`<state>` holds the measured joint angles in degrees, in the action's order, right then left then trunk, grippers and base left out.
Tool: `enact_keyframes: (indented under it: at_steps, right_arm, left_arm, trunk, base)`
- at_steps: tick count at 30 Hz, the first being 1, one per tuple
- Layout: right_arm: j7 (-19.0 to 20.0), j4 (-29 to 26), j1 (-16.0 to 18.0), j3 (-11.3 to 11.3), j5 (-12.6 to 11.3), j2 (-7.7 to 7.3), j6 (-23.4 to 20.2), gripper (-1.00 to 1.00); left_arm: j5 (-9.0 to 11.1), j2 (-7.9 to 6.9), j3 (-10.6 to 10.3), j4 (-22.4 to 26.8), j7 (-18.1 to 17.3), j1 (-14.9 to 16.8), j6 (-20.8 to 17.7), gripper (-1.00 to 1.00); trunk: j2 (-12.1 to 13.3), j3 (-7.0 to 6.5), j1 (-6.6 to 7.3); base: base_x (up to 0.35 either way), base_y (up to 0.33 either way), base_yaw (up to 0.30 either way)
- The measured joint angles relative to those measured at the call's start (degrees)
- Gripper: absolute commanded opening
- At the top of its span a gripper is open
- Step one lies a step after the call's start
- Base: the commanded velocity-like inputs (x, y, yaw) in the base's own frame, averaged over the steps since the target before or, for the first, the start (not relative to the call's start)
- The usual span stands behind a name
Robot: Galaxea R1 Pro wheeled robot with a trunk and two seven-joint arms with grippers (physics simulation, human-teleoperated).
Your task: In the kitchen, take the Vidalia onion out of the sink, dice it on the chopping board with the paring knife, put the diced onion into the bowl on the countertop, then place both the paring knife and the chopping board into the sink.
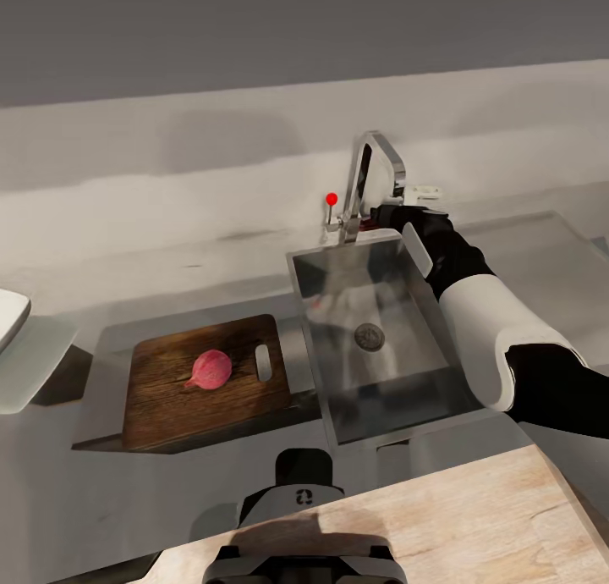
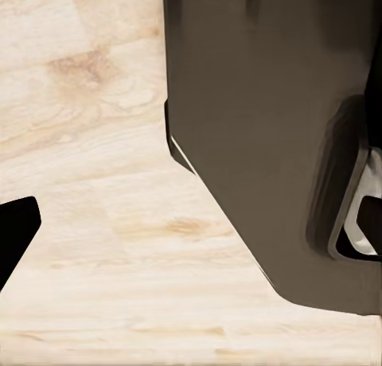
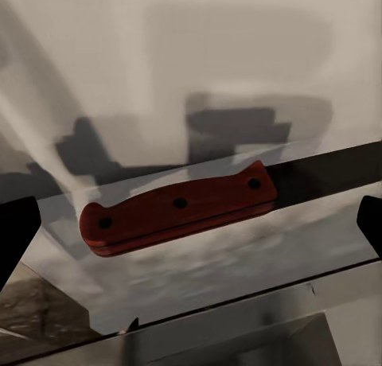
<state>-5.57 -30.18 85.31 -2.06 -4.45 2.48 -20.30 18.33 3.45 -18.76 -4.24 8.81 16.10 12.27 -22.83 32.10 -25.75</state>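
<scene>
Pale wood planking (image 1: 474, 525) sits nearest the head camera, beyond it the chopping board (image 1: 169, 398) on the tabletop (image 1: 541, 237) with the Vidalia onion (image 1: 211, 369) resting on it, just beside the sink (image 1: 423, 389). At the sink's far rim by the faucet (image 1: 372, 178), the right gripper (image 3: 191, 231) hangs over the paring knife (image 3: 179, 208), jaws spread wide and apart from it. I judge the knife light, stiff and slippery-bladed; the riveted reddish handle is the place to grip. That handle is plain in the right wrist view. Whether the left jaws are clenched or released, I cannot tell.
</scene>
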Motion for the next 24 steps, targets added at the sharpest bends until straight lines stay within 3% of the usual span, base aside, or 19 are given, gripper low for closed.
enact_keyframes:
  at_steps: [24]
  right_arm:
    - [0.1,0.1,0.0,0.0,0.0,-0.04,0.0,1.00]
  left_arm:
    - [0.0,-0.07,0.0,0.0,0.1,-1.2,-0.4,1.00]
  trunk:
    - [0.0,0.00,0.00]
  base:
    - [0.000,0.000,0.000]
